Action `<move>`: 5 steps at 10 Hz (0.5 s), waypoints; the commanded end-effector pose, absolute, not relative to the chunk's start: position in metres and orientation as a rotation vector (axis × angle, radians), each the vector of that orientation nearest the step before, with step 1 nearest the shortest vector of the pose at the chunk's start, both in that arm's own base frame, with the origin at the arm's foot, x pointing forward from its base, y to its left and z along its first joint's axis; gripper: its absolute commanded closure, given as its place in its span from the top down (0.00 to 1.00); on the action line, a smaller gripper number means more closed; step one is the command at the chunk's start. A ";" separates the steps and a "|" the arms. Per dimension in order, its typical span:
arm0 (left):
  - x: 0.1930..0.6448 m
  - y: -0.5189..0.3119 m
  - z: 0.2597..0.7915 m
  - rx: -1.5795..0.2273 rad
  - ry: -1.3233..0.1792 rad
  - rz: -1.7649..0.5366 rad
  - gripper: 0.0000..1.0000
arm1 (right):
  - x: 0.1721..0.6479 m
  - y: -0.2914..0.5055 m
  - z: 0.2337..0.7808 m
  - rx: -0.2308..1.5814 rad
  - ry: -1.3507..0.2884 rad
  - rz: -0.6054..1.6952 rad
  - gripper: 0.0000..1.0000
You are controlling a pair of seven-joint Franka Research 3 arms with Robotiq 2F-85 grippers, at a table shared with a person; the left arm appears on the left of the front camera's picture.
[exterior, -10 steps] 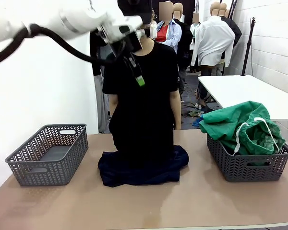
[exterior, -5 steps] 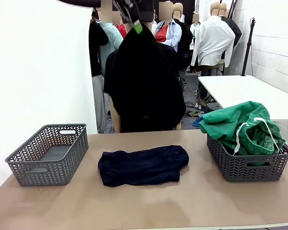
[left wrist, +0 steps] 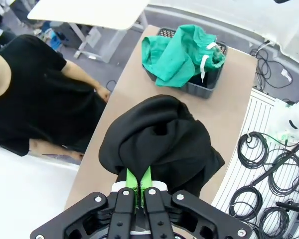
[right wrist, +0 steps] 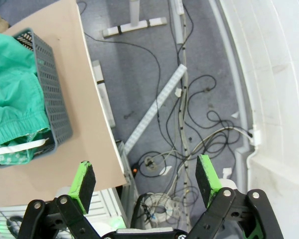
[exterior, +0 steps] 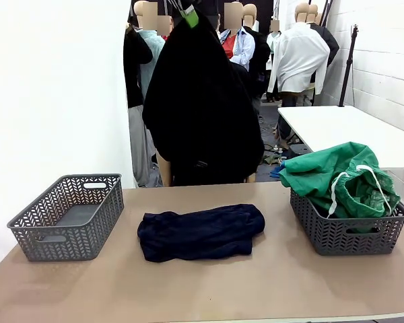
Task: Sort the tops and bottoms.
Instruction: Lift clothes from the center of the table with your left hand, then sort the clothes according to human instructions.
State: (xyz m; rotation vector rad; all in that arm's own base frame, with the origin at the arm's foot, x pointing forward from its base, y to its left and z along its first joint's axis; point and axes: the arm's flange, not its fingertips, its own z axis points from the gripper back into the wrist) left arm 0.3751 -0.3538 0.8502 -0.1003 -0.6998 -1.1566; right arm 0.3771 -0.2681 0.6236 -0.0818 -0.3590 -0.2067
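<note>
L gripper [left wrist: 138, 173]: pinching black garment [left wrist: 159, 144], thin fold
Risk: may slip, land short of basket [exterior: 87, 222]
R gripper [right wrist: 145, 164]: spread, empty

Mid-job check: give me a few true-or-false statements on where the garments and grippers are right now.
1. The left gripper is shut on a black garment, held above the table. True.
2. The green bottoms lie on the table. False: they sit in the right grey basket.
3. The right gripper is open, holding nothing. True.
4. The navy garment is in the left grey basket. False: it lies on the table between the baskets.
</note>
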 end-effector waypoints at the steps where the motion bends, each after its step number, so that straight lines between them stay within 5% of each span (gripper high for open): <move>1: 0.387 -0.356 0.848 -0.107 -0.699 -1.157 0.00 | 0.375 -0.267 0.621 -0.090 -0.350 -0.196 1.00; 5: 0.387 -0.356 0.848 -0.107 -0.699 -1.157 0.00 | 0.375 -0.267 0.621 -0.090 -0.350 -0.196 1.00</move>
